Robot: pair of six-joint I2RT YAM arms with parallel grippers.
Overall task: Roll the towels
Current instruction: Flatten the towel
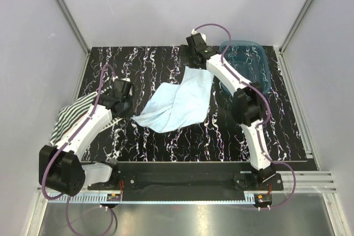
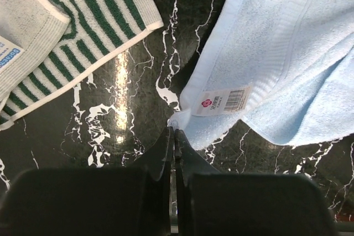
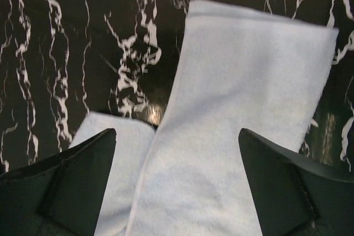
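Note:
The light blue towel (image 1: pixel 180 100) lies crumpled and partly folded mid-table. Its tagged near-left corner (image 2: pixel 191 117) sits right at the tips of my left gripper (image 2: pixel 174 132), which is shut. I cannot tell whether any cloth is pinched. My right gripper (image 3: pixel 177 153) is open above the towel's far end (image 3: pixel 243 98), one finger on each side of the folded strip and nothing between the pads. From above, that gripper (image 1: pixel 196 59) hangs at the towel's far corner. The green-and-white striped towel (image 1: pixel 72 115) lies at the table's left edge, partly under my left arm, and shows again (image 2: pixel 83 31) in the left wrist view.
A translucent teal tub (image 1: pixel 251 62) stands at the back right, partly behind my right arm. The table top is black marble pattern (image 1: pixel 144 147). White walls and metal rails close in the left, back and right sides.

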